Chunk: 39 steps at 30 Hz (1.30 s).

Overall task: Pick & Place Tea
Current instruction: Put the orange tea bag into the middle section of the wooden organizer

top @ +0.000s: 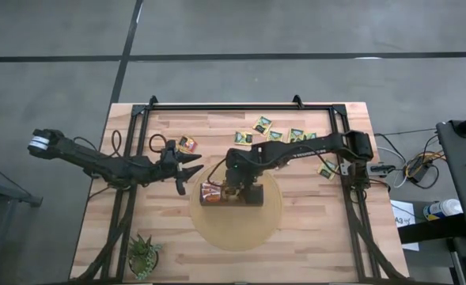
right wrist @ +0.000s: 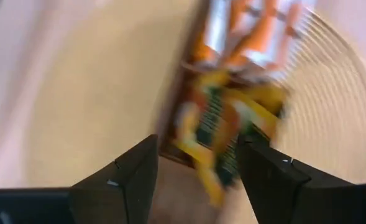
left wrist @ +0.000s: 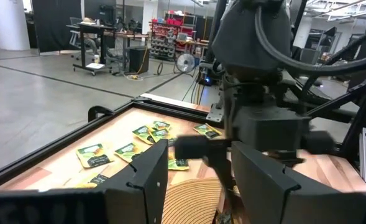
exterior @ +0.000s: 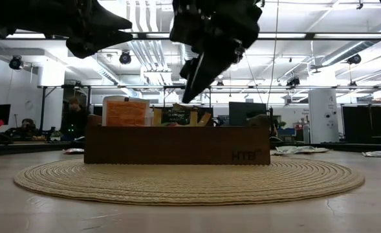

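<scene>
A long dark-brown wooden box [top: 233, 195] stands on a round woven mat [top: 236, 229] in the middle of the table. Orange sachets [exterior: 125, 112] stand in its left end, and green-and-yellow ones [right wrist: 223, 124] lie beside them. My right gripper [top: 231, 184] hovers just above the box, open and pointing down, with nothing between its fingers [right wrist: 198, 177]. My left gripper [top: 188, 170] is open and empty above the table to the left of the box. Loose green-and-yellow sachets [top: 262, 124] and a red-and-dark one [top: 187, 144] lie flat near the far edge.
More sachets lie on the far right of the table [top: 326, 169], and they also show in the left wrist view [left wrist: 146, 133]. A small green spiky plant [top: 143, 255] stands at the near left corner. A black frame rail [top: 240, 107] runs along the far edge.
</scene>
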### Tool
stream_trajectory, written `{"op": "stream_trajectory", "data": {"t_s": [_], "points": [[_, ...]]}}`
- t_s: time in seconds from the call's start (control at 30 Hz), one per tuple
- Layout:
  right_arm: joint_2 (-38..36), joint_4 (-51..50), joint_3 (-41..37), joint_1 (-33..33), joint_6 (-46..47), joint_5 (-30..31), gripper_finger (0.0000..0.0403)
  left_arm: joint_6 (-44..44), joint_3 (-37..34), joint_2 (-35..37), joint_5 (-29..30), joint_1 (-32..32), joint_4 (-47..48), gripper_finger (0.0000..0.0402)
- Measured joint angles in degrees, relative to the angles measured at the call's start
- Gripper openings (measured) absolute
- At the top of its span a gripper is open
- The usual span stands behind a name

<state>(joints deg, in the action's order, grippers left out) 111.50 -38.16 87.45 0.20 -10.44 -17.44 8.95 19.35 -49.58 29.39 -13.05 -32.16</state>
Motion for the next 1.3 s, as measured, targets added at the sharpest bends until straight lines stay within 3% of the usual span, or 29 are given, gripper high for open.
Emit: {"op": "stream_trajectory", "data": {"t_s": [0.13,0.27,0.33,0.53,0.67,0.77,0.97,1.3], "points": [[0.0,3.1,-0.1,0.1,0.0,-5.4,0.0208,0.0,0.0,0.0,0.0,0.0,0.0,0.017],[0.0,2.9,-0.1,0.0,0.0,-5.2,0.0208,0.0,0.0,0.0,0.0,0.0,0.0,0.017],[0.0,1.9,-0.1,-0.2,0.3,-3.7,0.0208,0.0,0.0,0.0,0.0,0.0,0.0,0.017],[-0.5,-0.9,-0.1,-1.5,2.1,8.5,0.0207,0.0,0.0,0.0,0.0,0.0,0.0,0.017],[-0.5,-0.8,-0.1,-2.1,4.5,8.9,0.0208,0.0,0.0,0.0,0.0,0.0,0.0,0.017],[0.2,-0.9,-0.2,-2.1,4.9,6.6,0.0207,0.0,0.0,0.0,0.0,0.0,0.0,0.017],[3.1,-0.2,-0.3,-1.1,4.1,-5.3,0.0207,0.0,0.0,0.0,0.0,0.0,0.1,0.017],[2.6,4.3,0.5,-0.9,4.2,-7.1,0.0195,0.0,0.0,0.0,0.0,0.0,0.1,0.017]]}}
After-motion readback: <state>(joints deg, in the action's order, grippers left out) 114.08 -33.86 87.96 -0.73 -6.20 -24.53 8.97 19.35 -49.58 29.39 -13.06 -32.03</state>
